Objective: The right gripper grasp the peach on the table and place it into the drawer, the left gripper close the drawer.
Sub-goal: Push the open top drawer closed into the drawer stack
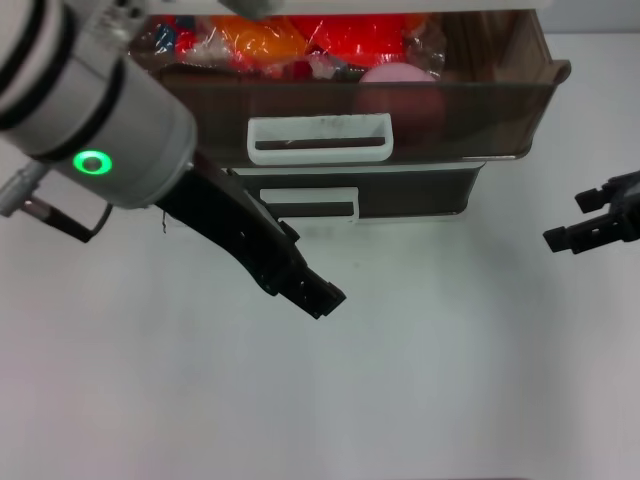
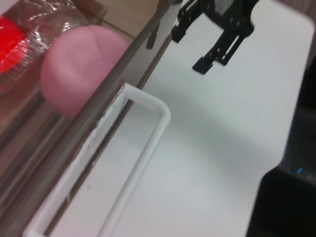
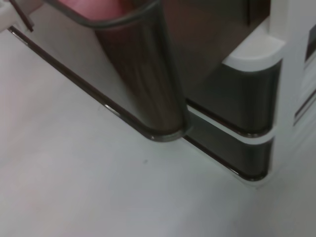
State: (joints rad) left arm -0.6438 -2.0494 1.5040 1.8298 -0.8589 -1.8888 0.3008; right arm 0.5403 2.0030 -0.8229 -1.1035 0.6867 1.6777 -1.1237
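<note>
The peach [image 1: 398,74] already lies in the drawer [image 1: 480,110], at the right of its front wall, touching the wall's inner side, so the placing looks done and the closing is left. The drawer stands pulled out at 12 o'clock on the surface [image 1: 420,380], its white loop handle [image 1: 320,140] facing the robot.

The left tool [image 1: 318,292] hangs over the surface near the centre, just below the handle of a shallower drawer [image 1: 420,192] underneath, its tip pointing toward 4 o'clock. It touches nothing. I judge it is lining up to push the front wall; it is released.

The right tool [image 1: 590,225] sits at 3 o'clock, well apart from the drawer, its jaws spread and holding nothing, probably drawn aside to leave the front free.

The drawer is smoky-brown translucent plastic with rounded, glossy corners; the peach shows dimly through it. The peach is matte pink and round, with a shallow crease in its skin. Behind it lie shiny orange and red packets [image 1: 300,40] in crinkled clear wrap. The surface is plain, smooth white.
</note>
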